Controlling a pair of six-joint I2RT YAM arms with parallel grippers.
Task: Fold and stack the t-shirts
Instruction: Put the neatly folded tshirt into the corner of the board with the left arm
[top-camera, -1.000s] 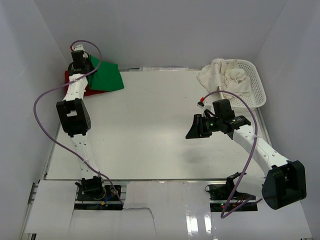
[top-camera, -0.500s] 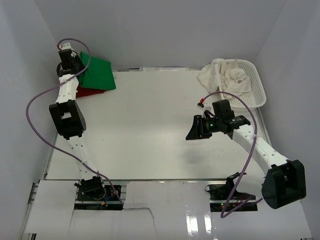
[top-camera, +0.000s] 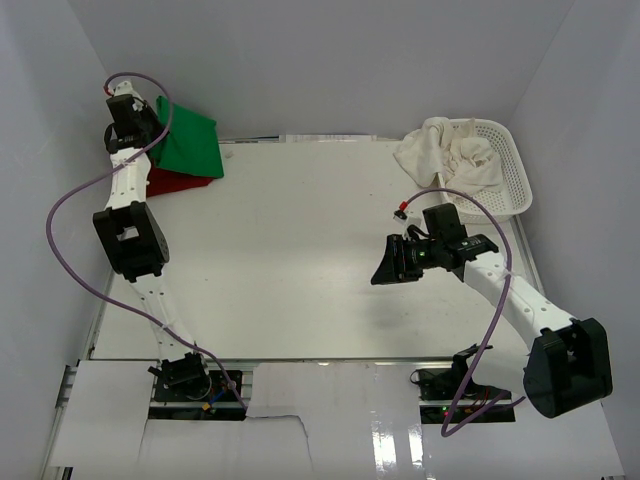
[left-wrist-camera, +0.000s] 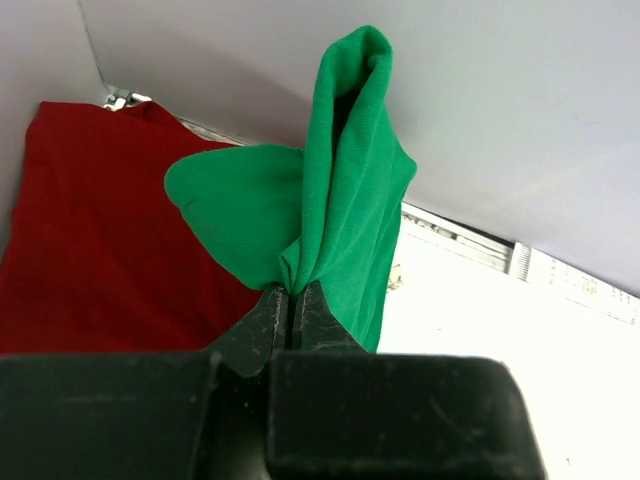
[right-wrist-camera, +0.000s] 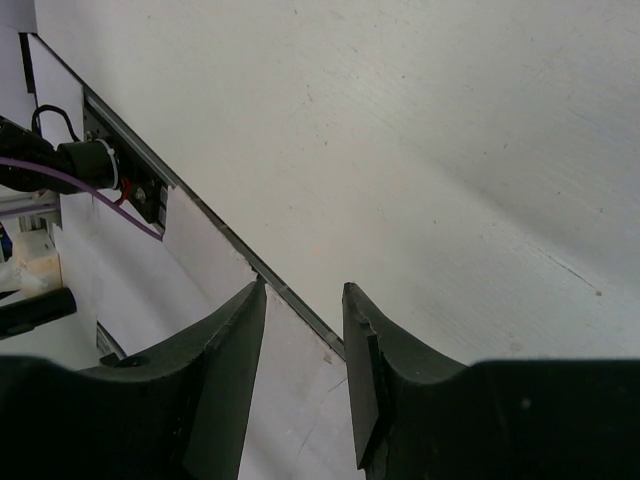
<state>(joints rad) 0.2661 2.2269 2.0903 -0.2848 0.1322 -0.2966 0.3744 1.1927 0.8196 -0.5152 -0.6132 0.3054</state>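
The right fingers (right-wrist-camera: 362, 360) hang spread over the middle of the desk (top-camera: 290, 240). In the far left corner, the left fingers (left-wrist-camera: 262, 322) pinch a fold of the green shirt (left-wrist-camera: 345, 200), held up over the flat red shirt (left-wrist-camera: 90, 230). Cream shirts (top-camera: 450, 155) are heaped in the basket (top-camera: 515, 170) at the far right.

No readable text, labels or numbers (any view)

Bright, even, diffuse light washes the white table (top-camera: 300, 250) into the walls (top-camera: 320, 70). In the overhead view a faint soft shadow lies beneath the right arm (top-camera: 500, 285) at centre right, and glare streaks the glossy bottom edge. The green t-shirt (left-wrist-camera: 345, 200) is crisp and saturated.
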